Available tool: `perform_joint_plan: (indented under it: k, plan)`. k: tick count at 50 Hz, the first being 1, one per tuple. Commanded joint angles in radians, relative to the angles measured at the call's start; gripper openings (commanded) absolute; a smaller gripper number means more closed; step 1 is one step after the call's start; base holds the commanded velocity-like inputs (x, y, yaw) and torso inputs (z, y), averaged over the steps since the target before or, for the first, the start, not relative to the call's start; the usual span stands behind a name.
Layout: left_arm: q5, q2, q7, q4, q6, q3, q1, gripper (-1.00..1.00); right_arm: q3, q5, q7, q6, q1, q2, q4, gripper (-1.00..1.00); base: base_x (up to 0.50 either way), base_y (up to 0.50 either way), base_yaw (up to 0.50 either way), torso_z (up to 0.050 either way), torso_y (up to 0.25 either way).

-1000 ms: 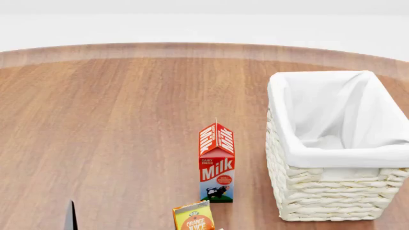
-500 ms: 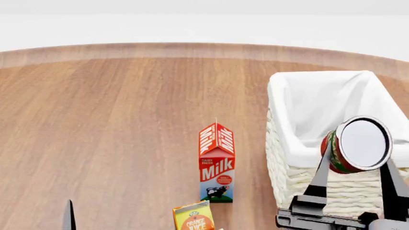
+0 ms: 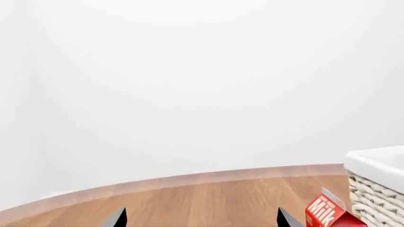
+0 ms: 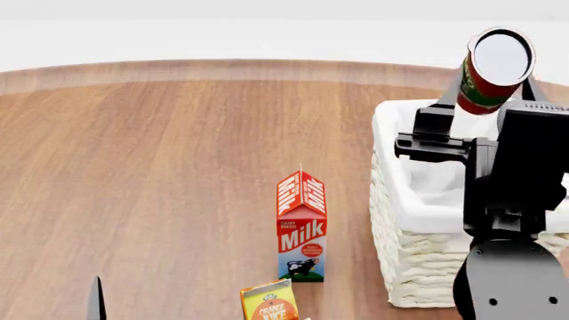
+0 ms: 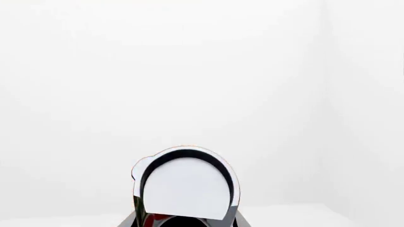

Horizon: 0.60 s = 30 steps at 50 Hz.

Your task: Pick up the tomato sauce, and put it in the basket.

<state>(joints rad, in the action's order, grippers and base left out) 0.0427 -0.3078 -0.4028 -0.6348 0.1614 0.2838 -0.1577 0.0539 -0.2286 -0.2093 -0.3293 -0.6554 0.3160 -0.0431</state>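
The tomato sauce (image 4: pixel 491 70), a small can with a red label, green band and silvery round top, is held high in the air by my right gripper (image 4: pixel 492 80), which is shut on it above the back part of the basket (image 4: pixel 427 260). In the right wrist view the can's pale round top (image 5: pixel 186 189) fills the space between the fingers against a white wall. The basket is cream wicker with a white cloth lining and stands at the right of the wooden table. My left gripper (image 3: pixel 200 218) is open, with only its two fingertips showing low over the table.
A red and white milk carton (image 4: pixel 302 227) stands upright just left of the basket, also showing as the milk carton (image 3: pixel 328 213) in the left wrist view beside the basket's rim (image 3: pixel 379 165). An orange juice carton (image 4: pixel 269 301) sits at the near edge. The round wooden table (image 4: pixel 160 167) stretches left.
My right arm has risen from below the frame, carrying the can up past the basket's near wall to well above its rim. The left gripper has stayed put.
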Motion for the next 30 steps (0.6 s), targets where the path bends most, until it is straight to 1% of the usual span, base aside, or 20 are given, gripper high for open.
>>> perform_joint_plan:
  k: [1, 4, 8, 9, 12, 16, 17, 30]
  plan:
    - [0.008, -0.003, -0.005, 0.004, -0.003, 0.002, 0.003, 1.0, 0.06, 0.063, 0.033, 0.05, -0.269, -0.042, 0.424, -1.0, 0.0, 0.0, 0.0, 0.0, 0.0]
    - [0.008, -0.002, -0.007, 0.018, -0.007, 0.003, 0.007, 1.0, 0.062, 0.062, 0.04, 0.072, -0.306, -0.053, 0.508, -1.0, 0.0, 0.0, 0.0, 0.0, 0.0]
    - [0.008, -0.004, -0.009, 0.013, -0.004, 0.007, 0.004, 1.0, 0.077, 0.083, 0.047, 0.13, -0.393, -0.073, 0.691, -1.0, 0.0, 0.0, 0.0, 0.0, 0.003]
    - [0.007, -0.004, -0.009, 0.014, -0.004, 0.009, 0.004, 1.0, 0.071, 0.075, 0.057, 0.144, -0.435, -0.083, 0.772, -1.0, 0.0, 0.0, 0.0, 0.0, 0.0]
    - [0.008, -0.006, -0.012, 0.004, -0.001, 0.009, 0.001, 1.0, 0.092, 0.103, 0.066, 0.23, -0.504, -0.098, 0.943, -1.0, 0.0, 0.0, 0.0, 0.0, 0.0]
    - [0.01, -0.006, -0.014, 0.015, -0.005, 0.008, 0.004, 1.0, 0.115, 0.141, 0.062, 0.448, -0.65, -0.13, 1.299, -1.0, 0.0, 0.0, 0.0, 0.0, 0.0]
    - [0.012, -0.006, -0.013, 0.017, -0.007, 0.008, 0.004, 1.0, 0.117, 0.148, 0.053, 0.469, -0.67, -0.133, 1.347, -1.0, 0.0, 0.0, 0.0, 0.0, 0.0]
    - [0.012, -0.009, -0.019, 0.02, -0.004, 0.015, 0.008, 1.0, 0.073, 0.184, 0.027, 0.402, -0.668, -0.131, 1.352, -1.0, 0.0, 0.0, 0.0, 0.0, 0.0]
